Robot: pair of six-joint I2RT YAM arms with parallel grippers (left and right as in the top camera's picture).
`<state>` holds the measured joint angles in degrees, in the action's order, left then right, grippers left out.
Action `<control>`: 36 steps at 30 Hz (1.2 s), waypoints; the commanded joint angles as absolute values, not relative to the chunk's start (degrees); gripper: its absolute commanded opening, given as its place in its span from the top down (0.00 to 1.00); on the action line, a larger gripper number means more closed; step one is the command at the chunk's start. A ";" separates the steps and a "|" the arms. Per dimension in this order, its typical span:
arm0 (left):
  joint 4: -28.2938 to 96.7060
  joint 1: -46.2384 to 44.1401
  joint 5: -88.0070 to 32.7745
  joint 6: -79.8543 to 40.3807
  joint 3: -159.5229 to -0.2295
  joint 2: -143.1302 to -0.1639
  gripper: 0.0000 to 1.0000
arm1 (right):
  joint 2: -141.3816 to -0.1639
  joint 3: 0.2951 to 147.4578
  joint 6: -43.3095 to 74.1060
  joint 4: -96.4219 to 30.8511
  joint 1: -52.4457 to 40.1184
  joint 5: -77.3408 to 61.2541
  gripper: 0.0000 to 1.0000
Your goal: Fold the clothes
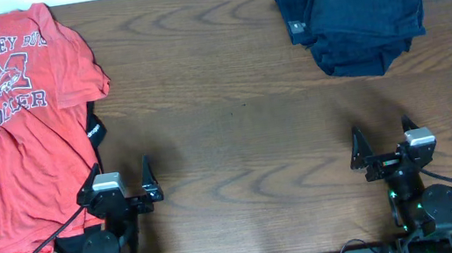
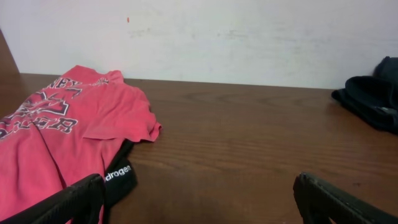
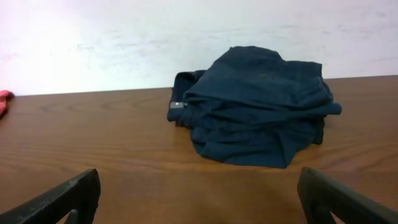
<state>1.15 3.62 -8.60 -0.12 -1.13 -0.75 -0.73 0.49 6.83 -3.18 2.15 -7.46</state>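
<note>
A red T-shirt (image 1: 27,128) with printed lettering lies spread along the table's left side, with a black garment (image 1: 95,127) showing under its edge. It also shows in the left wrist view (image 2: 56,143). A crumpled dark navy garment (image 1: 355,6) lies at the back right, and shows in the right wrist view (image 3: 258,106). My left gripper (image 1: 119,184) is open and empty at the front left, beside the red shirt's lower edge. My right gripper (image 1: 383,143) is open and empty at the front right, well short of the navy garment.
The brown wooden table (image 1: 227,135) runs to a white wall at the back. Black cables trail from both grippers, one over the red shirt's corner (image 1: 44,250).
</note>
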 commanded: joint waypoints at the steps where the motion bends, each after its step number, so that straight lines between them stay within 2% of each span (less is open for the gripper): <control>1: 3.20 3.84 -9.43 0.21 -0.23 -0.67 0.02 | -0.38 0.32 5.72 -2.04 1.48 -3.62 0.01; 5: 3.20 3.86 -4.36 0.40 -0.23 -0.67 0.02 | -0.38 0.32 5.69 2.17 1.48 -6.52 0.01; 10: 1.48 3.84 -4.93 -0.69 -1.04 -0.67 0.02 | -0.38 0.38 5.69 5.50 1.48 -10.31 0.01; 19: 5.56 3.84 -6.98 -0.67 -14.09 -8.67 0.02 | -6.24 8.43 5.30 6.24 1.48 -13.45 0.01; 27: 13.26 3.84 -11.94 -0.67 -31.88 -29.87 0.02 | -33.06 27.35 2.46 5.26 1.48 -22.33 0.01; 36: 32.21 3.84 -13.98 -0.62 -53.95 -54.19 0.02 | -66.72 57.25 -1.13 -11.25 1.41 -27.20 0.01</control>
